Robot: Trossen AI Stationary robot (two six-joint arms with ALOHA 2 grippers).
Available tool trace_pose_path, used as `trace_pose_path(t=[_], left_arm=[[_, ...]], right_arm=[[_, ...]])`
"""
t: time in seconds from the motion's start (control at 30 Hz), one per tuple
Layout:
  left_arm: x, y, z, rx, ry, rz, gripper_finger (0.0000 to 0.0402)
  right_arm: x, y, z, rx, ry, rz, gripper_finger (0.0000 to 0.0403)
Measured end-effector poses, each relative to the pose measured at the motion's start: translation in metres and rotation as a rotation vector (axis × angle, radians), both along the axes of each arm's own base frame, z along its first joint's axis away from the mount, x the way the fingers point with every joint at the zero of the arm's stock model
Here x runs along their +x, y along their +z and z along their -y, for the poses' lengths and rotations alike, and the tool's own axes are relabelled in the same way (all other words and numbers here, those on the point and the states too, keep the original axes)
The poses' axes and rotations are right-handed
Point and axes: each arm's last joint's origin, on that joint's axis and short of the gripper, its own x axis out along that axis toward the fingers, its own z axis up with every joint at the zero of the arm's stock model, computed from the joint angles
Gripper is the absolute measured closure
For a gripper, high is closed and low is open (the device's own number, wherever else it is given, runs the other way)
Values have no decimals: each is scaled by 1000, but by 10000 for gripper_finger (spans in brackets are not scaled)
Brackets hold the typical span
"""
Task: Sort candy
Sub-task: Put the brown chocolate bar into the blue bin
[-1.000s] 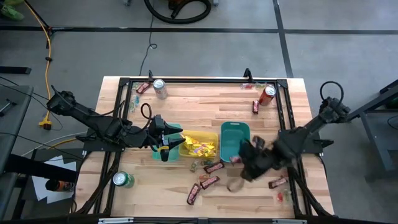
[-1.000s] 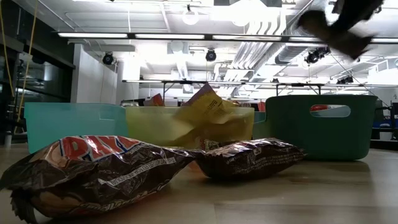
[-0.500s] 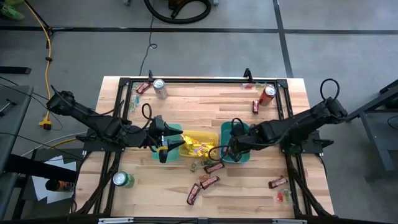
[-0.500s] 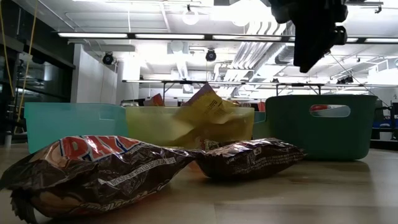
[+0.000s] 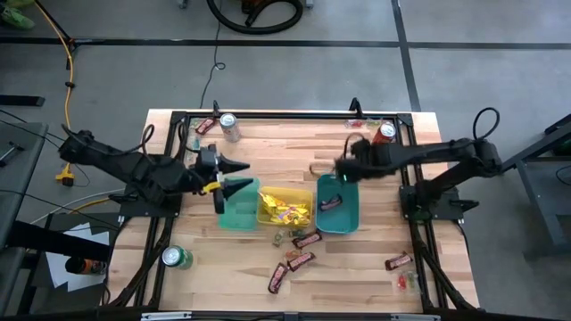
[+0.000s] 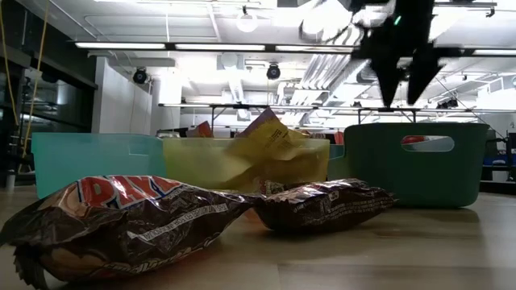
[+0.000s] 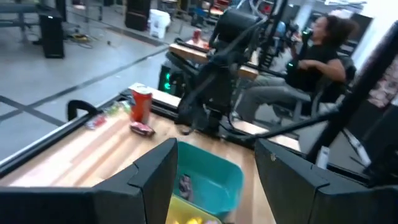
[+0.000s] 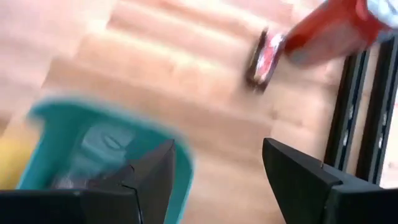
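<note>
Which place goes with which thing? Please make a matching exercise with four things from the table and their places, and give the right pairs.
Things:
1. red can
2. green can
3. yellow packets
4. dark bar

Places:
A. inside the yellow bin
B. inside the dark green bin
C. far right part of the table, beside a candy bar
D. near left corner of the table

Pairs: 1-C, 2-D, 3-A, 4-B
</note>
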Motion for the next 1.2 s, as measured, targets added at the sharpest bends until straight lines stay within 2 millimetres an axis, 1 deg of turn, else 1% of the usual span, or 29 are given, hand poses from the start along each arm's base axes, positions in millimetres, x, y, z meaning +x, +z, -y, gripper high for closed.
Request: trace_pose_path(t=[0.13,0.2,0.27,0.4,0.53,0.67,0.8,0.87,0.93,0.97,1.03,1.07,1.1,1.13,1.2], left_arm=[[3,-1,-10,0,52,-5,198],[4,-2,-15,-12,76,-13,198],[4,-3,-18,-27,93,-18,198],[5,-3,-23,-34,121,-17,198],[6,-3,-29,-34,158,-15,198],[6,-3,-35,-53,208,-6,198],[7,-3,-41,-53,237,-5,198],[7,-3,-43,-54,245,-4,198],[7,-3,-44,-53,250,-4,198],[7,-3,-44,-50,253,-5,198],[7,-3,-45,-38,252,-10,198],[6,-3,-45,-26,247,-14,198],[5,-2,-45,-15,232,-17,198],[2,0,-44,-6,208,-17,198],[-6,4,-44,-13,139,-1,198]], right_arm=[[-8,-36,43,58,-49,-27,167],[-16,-54,59,88,-75,-29,167],[-25,-70,69,108,-107,-24,167],[-37,-92,84,88,-140,1,167],[-44,-106,96,40,-193,54,167],[-55,-119,102,41,-231,69,167],[-63,-130,104,41,-233,72,172],[-64,-133,105,43,-223,94,189],[-66,-137,102,54,-218,91,224],[-66,-138,101,61,-214,92,249],[-64,-138,99,73,-181,95,312],[-63,-137,96,76,-158,93,346],[-61,-134,92,85,-129,98,371],[-59,-131,88,89,-98,116,382],[-51,-115,78,64,-44,180,376]])
